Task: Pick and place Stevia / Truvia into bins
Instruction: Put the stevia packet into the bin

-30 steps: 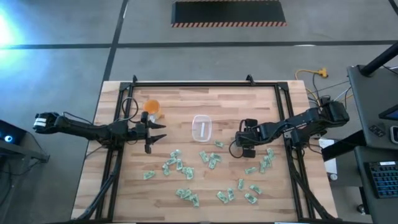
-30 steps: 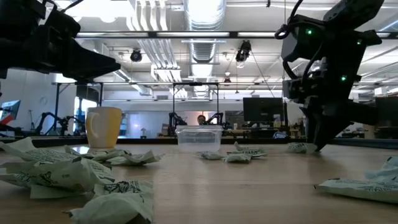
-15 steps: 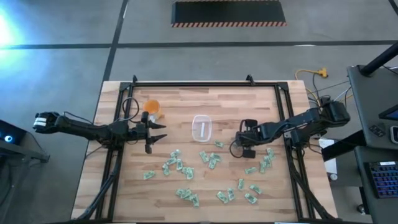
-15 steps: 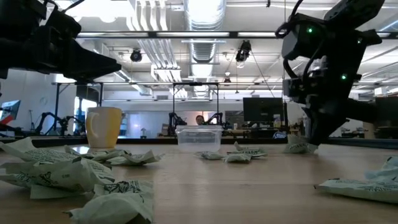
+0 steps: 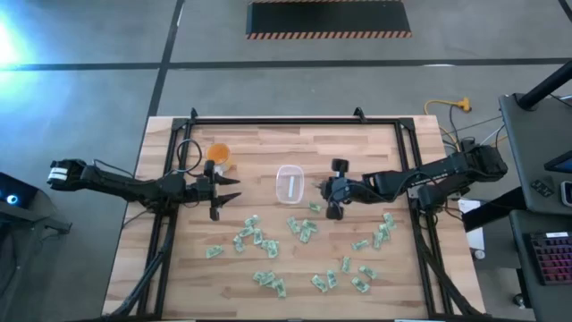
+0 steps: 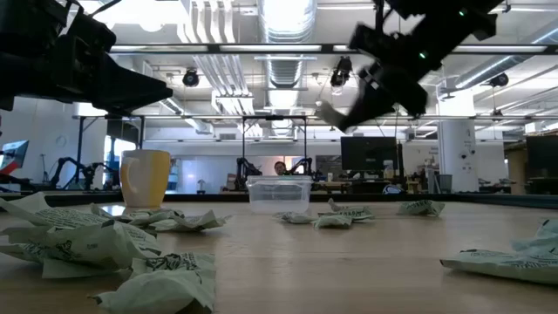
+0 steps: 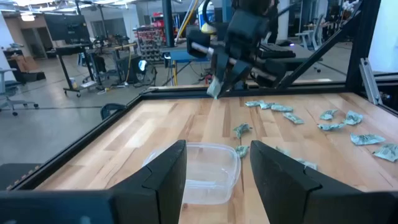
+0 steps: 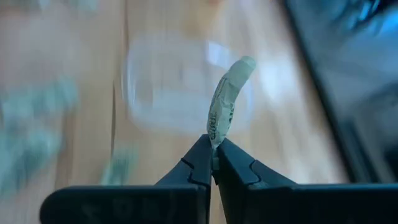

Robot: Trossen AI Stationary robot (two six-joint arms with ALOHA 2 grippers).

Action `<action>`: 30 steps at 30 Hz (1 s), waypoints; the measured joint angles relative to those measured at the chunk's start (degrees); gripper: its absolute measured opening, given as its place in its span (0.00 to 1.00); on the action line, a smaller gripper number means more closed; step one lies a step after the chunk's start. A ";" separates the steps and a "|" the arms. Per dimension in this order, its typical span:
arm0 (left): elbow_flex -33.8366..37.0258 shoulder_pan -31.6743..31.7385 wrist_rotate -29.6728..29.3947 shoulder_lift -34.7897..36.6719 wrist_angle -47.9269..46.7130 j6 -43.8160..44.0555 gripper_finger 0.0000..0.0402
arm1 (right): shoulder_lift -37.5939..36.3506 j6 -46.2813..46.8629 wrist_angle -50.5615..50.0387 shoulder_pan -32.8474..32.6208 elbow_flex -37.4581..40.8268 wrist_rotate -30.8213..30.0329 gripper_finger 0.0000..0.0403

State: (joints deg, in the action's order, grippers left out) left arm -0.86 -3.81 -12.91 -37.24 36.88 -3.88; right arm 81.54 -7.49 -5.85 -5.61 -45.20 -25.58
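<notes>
Many pale green and white sachets [image 5: 268, 249] lie scattered on the near half of the wooden table. The clear bin [image 5: 291, 184] stands mid-table, empty. My right gripper [image 5: 323, 190] hovers just right of the bin, raised above the table [image 6: 336, 115], and is shut on one sachet [image 8: 227, 99]. My left gripper [image 5: 225, 188] waits open to the left of the bin. In its wrist view its fingers frame the bin [image 7: 202, 169] without touching it. My right gripper pinches one end of the sachet [image 8: 214, 135] between its two fingertips. The rest of the sachet sticks out past the tips, bent and curled. The fingers slant down toward the table's left. The sachet is lifted clear of the table [image 6: 328, 114].
An orange cup [image 5: 218, 154] stands at the far left, behind my left gripper. Dark frame rails [image 5: 277, 120] run along the table's far edge and sides. Bare wood [image 5: 268, 143] lies between the bin and the far rail.
My right gripper has shut on a sachet lying right of the bin. It has then risen and swung toward the table's left, toward the bin, tipping as it went. The sachet has been lifted clear of the table.
</notes>
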 joint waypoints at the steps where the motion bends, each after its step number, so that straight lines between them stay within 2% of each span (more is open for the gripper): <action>1: 0.00 0.00 0.00 -0.24 0.49 -0.02 0.40 | 0.08 -2.00 3.17 0.00 -0.19 0.04 0.02; 5: -0.07 0.00 -0.01 -1.17 1.58 -0.02 0.40 | 1.01 -6.07 10.56 0.95 -1.64 0.17 0.02; 13: -0.07 0.00 0.00 -2.95 3.50 -0.02 0.40 | 9.94 -6.03 10.51 3.86 -7.60 3.84 0.02; 16: -0.07 0.00 0.00 -3.27 3.61 -0.01 0.40 | 14.56 -6.05 8.07 4.14 -10.81 3.81 0.02; 24: -0.08 0.00 0.00 -4.00 4.94 0.00 0.40 | 23.36 -3.59 -8.35 5.84 -20.80 2.62 0.02; 30: -0.14 0.00 0.02 -4.29 5.15 0.54 0.40 | 24.97 -3.93 -9.14 7.06 -23.85 2.57 0.02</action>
State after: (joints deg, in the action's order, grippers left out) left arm -0.99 -3.81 -12.88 -41.53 42.03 -3.34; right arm 106.51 -11.42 -14.99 1.45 -69.05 -23.01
